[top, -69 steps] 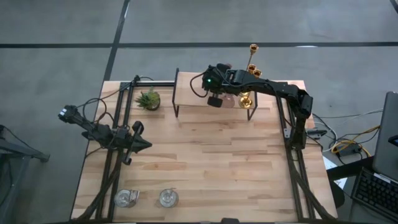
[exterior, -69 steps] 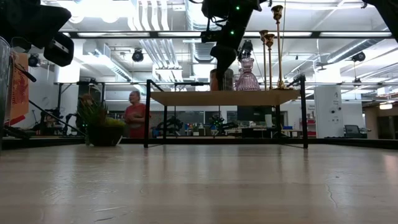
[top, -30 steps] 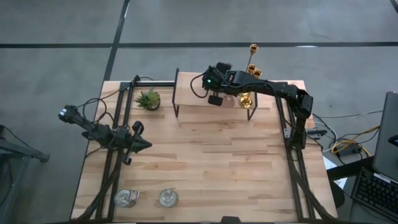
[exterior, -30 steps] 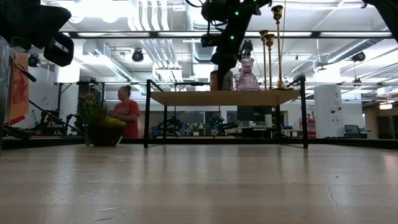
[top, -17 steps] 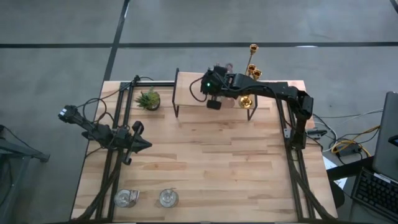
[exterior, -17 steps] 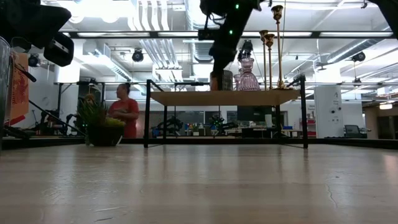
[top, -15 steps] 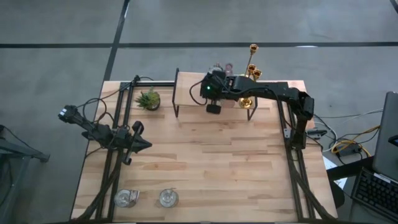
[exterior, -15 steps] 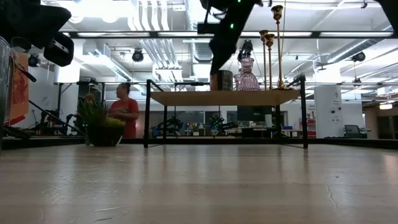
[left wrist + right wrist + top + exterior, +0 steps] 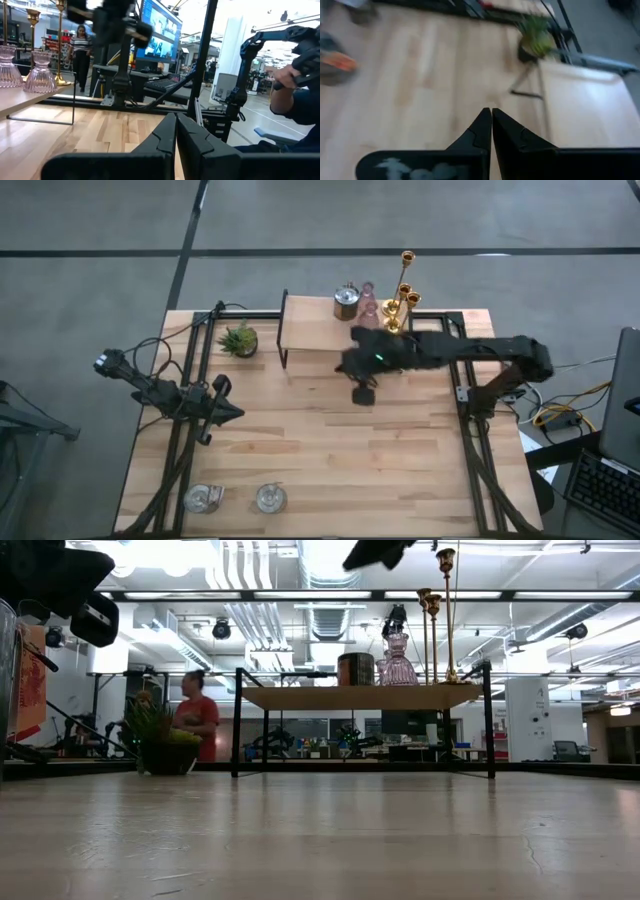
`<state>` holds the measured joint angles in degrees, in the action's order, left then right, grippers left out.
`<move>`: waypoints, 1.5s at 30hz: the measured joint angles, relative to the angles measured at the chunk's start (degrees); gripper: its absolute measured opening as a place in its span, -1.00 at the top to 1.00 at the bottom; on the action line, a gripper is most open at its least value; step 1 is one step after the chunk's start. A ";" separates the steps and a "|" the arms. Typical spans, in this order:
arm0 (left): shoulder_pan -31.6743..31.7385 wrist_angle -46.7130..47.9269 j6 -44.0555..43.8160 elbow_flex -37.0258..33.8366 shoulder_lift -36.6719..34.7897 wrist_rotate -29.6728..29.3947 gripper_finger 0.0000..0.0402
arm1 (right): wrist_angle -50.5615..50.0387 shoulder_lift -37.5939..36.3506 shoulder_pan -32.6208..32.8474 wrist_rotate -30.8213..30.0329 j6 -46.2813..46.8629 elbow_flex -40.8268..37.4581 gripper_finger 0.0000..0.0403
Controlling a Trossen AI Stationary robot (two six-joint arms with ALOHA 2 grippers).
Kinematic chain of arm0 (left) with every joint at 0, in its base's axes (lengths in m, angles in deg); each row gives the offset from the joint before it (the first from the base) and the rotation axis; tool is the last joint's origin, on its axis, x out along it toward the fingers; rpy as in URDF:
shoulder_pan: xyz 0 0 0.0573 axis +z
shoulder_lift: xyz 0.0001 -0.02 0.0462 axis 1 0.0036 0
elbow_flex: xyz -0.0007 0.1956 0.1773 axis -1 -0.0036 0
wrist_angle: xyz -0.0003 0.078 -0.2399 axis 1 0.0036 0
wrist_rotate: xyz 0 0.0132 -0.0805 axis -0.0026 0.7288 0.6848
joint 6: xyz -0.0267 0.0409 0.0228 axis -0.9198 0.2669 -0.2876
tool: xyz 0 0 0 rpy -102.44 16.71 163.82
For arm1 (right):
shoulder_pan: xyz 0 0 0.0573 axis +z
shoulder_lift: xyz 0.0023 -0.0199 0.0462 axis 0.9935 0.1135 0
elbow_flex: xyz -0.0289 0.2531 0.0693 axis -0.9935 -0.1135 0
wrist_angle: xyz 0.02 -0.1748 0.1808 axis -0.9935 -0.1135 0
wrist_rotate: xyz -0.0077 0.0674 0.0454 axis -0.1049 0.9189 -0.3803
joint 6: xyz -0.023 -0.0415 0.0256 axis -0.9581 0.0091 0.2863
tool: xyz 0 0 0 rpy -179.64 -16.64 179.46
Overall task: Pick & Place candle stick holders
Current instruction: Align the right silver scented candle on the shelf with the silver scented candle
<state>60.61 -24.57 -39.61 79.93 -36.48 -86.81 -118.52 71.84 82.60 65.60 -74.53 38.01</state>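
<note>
A low wooden shelf [image 9: 320, 330] stands at the table's far edge. On it stand a silvery cup [image 9: 346, 302], pink glass holders [image 9: 367, 296] and gold stemmed holders [image 9: 400, 300]. The low view shows the cup [image 9: 355, 669], a pink holder [image 9: 397, 660] and the gold stems [image 9: 447, 610] on the shelf top. Two more silvery cups [image 9: 203, 499] [image 9: 270, 498] rest on the table near its front left. My right gripper [image 9: 360, 390] hangs shut and empty above the table, just in front of the shelf. My left gripper [image 9: 232, 412] waits shut at the left.
A spiky green potted plant [image 9: 238, 339] sits left of the shelf, also in the right wrist view [image 9: 537, 37]. Bare wood [image 9: 330, 450] lies across the table's middle. Black frame rails [image 9: 185, 430] run along both sides. People show beyond the table [image 9: 195, 720].
My right gripper, still shut, has drawn back from over the shelf toward the table's near edge and risen, tipping from pointing down to a slant. The silvery cup it hovered over stays standing on the shelf.
</note>
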 joint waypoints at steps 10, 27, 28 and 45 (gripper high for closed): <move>0.01 -0.04 0.00 0.00 0.00 0.00 0.92 | 26.69 -21.37 13.75 -0.02 6.44 -29.84 0.96; 0.02 -0.02 0.00 0.00 0.00 0.00 0.92 | 45.86 -43.62 28.61 -6.89 14.60 -63.23 0.96; -0.01 -0.02 0.00 0.00 0.00 0.00 0.92 | 48.07 -43.74 29.27 -7.07 13.91 -64.72 0.96; 0.01 -2.20 0.04 0.00 0.00 -0.56 0.92 | 62.15 -53.68 30.07 -7.25 12.72 -79.68 0.96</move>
<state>60.63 -26.77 -39.57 79.93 -36.48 -87.38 -56.38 18.16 112.68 58.34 -61.81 -41.67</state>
